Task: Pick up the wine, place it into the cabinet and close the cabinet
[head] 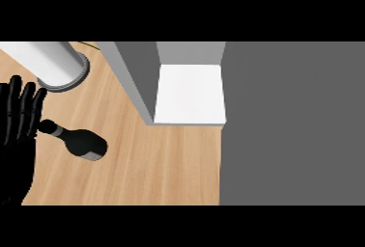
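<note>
The wine bottle (pixel 82 141) is dark and stands on the wooden counter (pixel 157 169) at the left, its capped neck pointing up-left. My left hand (pixel 16 125) comes up along the view's left edge, open with fingers straight and pointing away from me. Its side lies right beside the bottle's neck, and I cannot tell whether they touch. The cabinet (pixel 135 82) is open at the top centre, with grey walls and a white inner shelf (pixel 189 94) that holds nothing. My right hand does not show.
A white cylinder on a grey round base (pixel 55 62) stands at the back left, just beyond my left hand. A wide grey panel (pixel 292 120) fills the right side of the view, next to the cabinet's opening.
</note>
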